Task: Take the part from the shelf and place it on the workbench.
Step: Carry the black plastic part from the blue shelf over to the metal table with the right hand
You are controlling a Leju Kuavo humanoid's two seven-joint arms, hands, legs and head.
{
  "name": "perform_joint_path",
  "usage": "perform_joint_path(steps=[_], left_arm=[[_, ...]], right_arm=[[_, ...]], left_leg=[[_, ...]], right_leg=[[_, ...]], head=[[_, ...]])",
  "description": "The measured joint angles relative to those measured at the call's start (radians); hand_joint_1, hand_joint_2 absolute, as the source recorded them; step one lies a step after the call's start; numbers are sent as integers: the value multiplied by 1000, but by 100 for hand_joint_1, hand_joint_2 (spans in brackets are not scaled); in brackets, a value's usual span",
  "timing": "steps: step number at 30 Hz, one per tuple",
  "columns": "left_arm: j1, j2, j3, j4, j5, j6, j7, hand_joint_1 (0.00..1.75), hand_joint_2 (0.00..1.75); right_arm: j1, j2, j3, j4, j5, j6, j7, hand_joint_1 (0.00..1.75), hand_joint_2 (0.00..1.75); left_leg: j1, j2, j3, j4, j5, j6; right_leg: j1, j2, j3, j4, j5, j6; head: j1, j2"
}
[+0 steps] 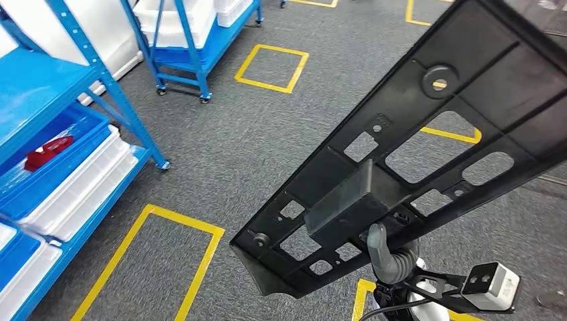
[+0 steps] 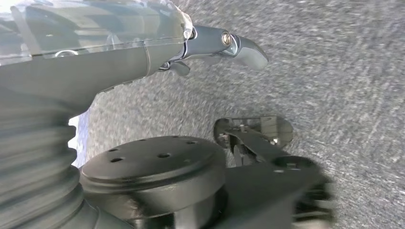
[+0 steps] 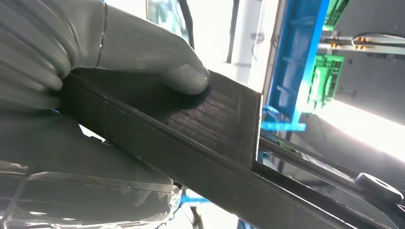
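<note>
gripping black part (image 1: 414,140) edge, right robot hand (image 1: 391,257); left robot hand (image 2: 215,45) grip unclear.

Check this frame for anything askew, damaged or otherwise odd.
No damage shows. The long black part is carried at a steep slant over the floor, and the right hand grips it near its middle, so both ends stick out unsupported. The left hand holds nothing.

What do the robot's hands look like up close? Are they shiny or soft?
The right hand has a thick, smooth, pale grey thumb and a ribbed grey cover like a bendy tube. The left hand has the same ribbed cover, a clear shiny shell, and dark grey metal-looking fingers with a small round bolt.
</note>
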Motion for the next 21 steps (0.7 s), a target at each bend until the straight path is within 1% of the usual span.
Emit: perform_joint_path(steps=[1,2,3,4,5,6,7,8,9,10,11,12,13,14,15,16,17,18,19,20,21], left_arm=[[0,0,0,0,0,0,-1,0,175],[0,1,0,0,-1,0,-2,0,175],[0,1,0,0,-2,0,-3,0,175],[-1,1,0,0,-2,0,-4,0,175],[-1,0,0,0,-3,-1,-5,0,175],[-2,0,0,0,-4,-2,-6,0,175],[-4,0,0,0,-5,-2,-7,0,175],[-4,0,0,0,-5,-2,-8,0,175],[-3,0,-1,0,-5,-3,-8,0,175],[-2,0,-1,0,-6,-3,-8,0,175],[0,0,-1,0,-6,-3,-7,0,175],[1,0,-1,0,-6,-3,-7,0,175],[0,0,-2,0,-7,-3,-7,0,175],[-1,0,-2,0,-7,-3,-5,0,175],[-3,0,-3,0,-8,-3,-4,0,175],[-4,-1,-3,0,-9,-3,-2,0,175],[-5,-1,-4,0,-10,-3,-1,0,175],[-5,-1,-4,0,-11,-3,0,0,175],[-5,-1,-4,0,-11,-3,1,0,175],[-6,-1,-4,0,-11,-3,2,0,175],[-8,-1,-4,0,-11,-3,2,0,175]], right_arm=[[1,0,-5,-5,0,-1,-1,155,175],[2,0,-10,-10,0,-3,-2,155,175],[6,0,-15,-15,1,-5,-3,155,175],[11,0,-20,-21,2,-8,-3,155,175],[18,0,-24,-26,3,-9,-4,155,175],[24,0,-28,-32,4,-10,-4,155,175],[27,0,-32,-36,5,-11,-4,155,175],[29,0,-35,-39,6,-11,-4,155,175],[30,0,-37,-40,7,-11,-4,155,175],[32,0,-39,-41,8,-11,-4,155,175],[35,0,-42,-41,9,-11,-4,155,175],[40,0,-44,-42,11,-11,-4,155,175],[45,0,-47,-43,12,-11,-4,155,175],[49,0,-50,-46,14,-12,-4,155,175],[53,0,-52,-50,17,-12,-4,155,175],[56,0,-54,-55,20,-12,-4,155,175],[58,2,-55,-60,23,-12,-4,155,175],[59,3,-56,-64,26,-12,-5,155,175],[61,4,-57,-68,28,-12,-5,155,175],[62,5,-57,-70,30,-11,-5,155,175],[63,5,-58,-72,30,-11,-5,155,175]], left_leg=[[3,-23,28,-65,26,2],[4,-43,45,-107,37,5],[4,-55,52,-125,37,9],[2,-50,53,-130,36,13],[2,-40,53,-132,39,20],[3,-30,53,-136,42,27],[3,-18,54,-140,46,34],[3,-4,55,-144,48,40],[1,10,55,-144,48,44],[-2,25,54,-144,48,47],[-4,40,53,-144,47,48],[-6,54,53,-144,46,49],[-8,68,53,-144,46,49],[-9,79,54,-144,45,48],[-10,90,56,-144,43,47],[-13,99,58,-143,41,44],[-16,107,60,-142,38,40],[-19,116,61,-142,36,35],[-20,125,62,-142,34,31],[-21,136,64,-143,33,27],[-19,135,66,-139,28,22]], right_leg=[[0,13,-3,4,0,5],[0,25,-8,7,2,11],[-1,35,-14,8,5,19],[-2,46,-19,8,9,27],[-4,52,-23,7,11,34],[-4,43,-27,11,9,40],[-2,20,-36,29,-4,44],[-1,-8,-53,68,-28,48],[-1,-38,-80,128,-61,51],[-2,-54,-113,200,-95,53],[-3,-61,-140,259,-117,55],[-4,-64,-152,290,-123,56],[-4,-67,-143,279,-110,55],[-3,-74,-112,226,-81,53],[-1,-93,-69,151,-51,49],[4,-114,-30,82,-31,43],[9,-129,-4,32,-20,36],[14,-137,7,9,-18,30],[18,-131,5,5,-19,25],[16,-119,3,3,-17,20],[14,-108,4,0,-15,15]], head=[[0,0],[0,0],[0,0],[0,0],[0,0],[0,0],[0,0],[0,0],[0,0],[0,0],[0,0],[0,0],[0,0],[0,0],[0,0],[0,0],[0,0],[0,0],[0,0],[0,0],[0,0]])
